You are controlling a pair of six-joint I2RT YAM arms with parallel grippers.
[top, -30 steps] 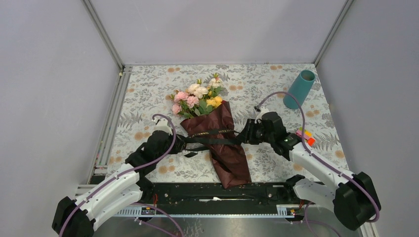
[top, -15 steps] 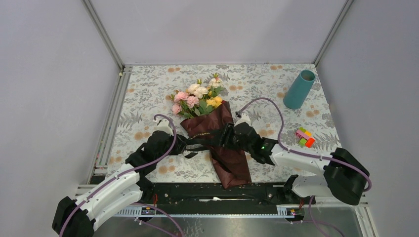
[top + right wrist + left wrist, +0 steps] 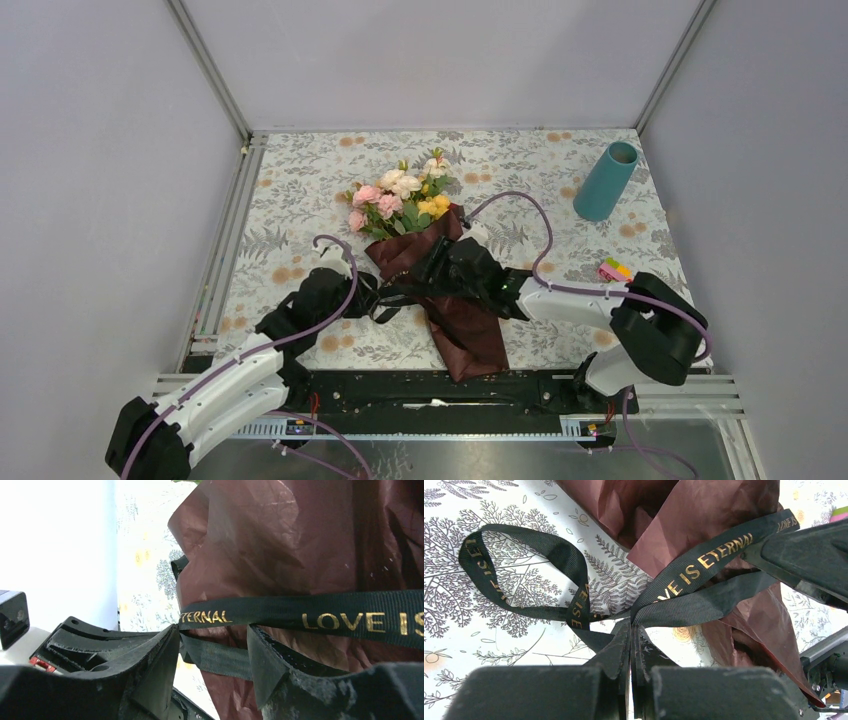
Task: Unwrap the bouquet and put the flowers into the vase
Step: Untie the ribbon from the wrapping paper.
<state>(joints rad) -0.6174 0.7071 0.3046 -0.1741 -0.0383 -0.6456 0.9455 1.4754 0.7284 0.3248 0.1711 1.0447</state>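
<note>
The bouquet lies on the tablecloth with its flowers [image 3: 398,196] pointing to the far side and its maroon paper [image 3: 468,330] toward me. A black ribbon [image 3: 704,562] with gold lettering crosses the wrap. My left gripper [image 3: 631,630] is shut on the ribbon just left of the paper, also seen from above [image 3: 372,295]. My right gripper [image 3: 214,635] hangs open over the wrap [image 3: 280,540]. A ribbon strand [image 3: 220,660] runs between its spread fingers without being clamped. The teal vase [image 3: 607,180] stands upright at the far right.
A small multicoloured block toy [image 3: 613,268] sits just behind the right arm, partly hidden by it. A loose ribbon loop [image 3: 514,575] lies on the cloth left of the bouquet. Grey walls enclose the table on three sides.
The right arm swung left from beside the bouquet to over the wrap, and its jaws opened, letting go of the ribbon end. The left arm stayed put, still clamped on the ribbon.
</note>
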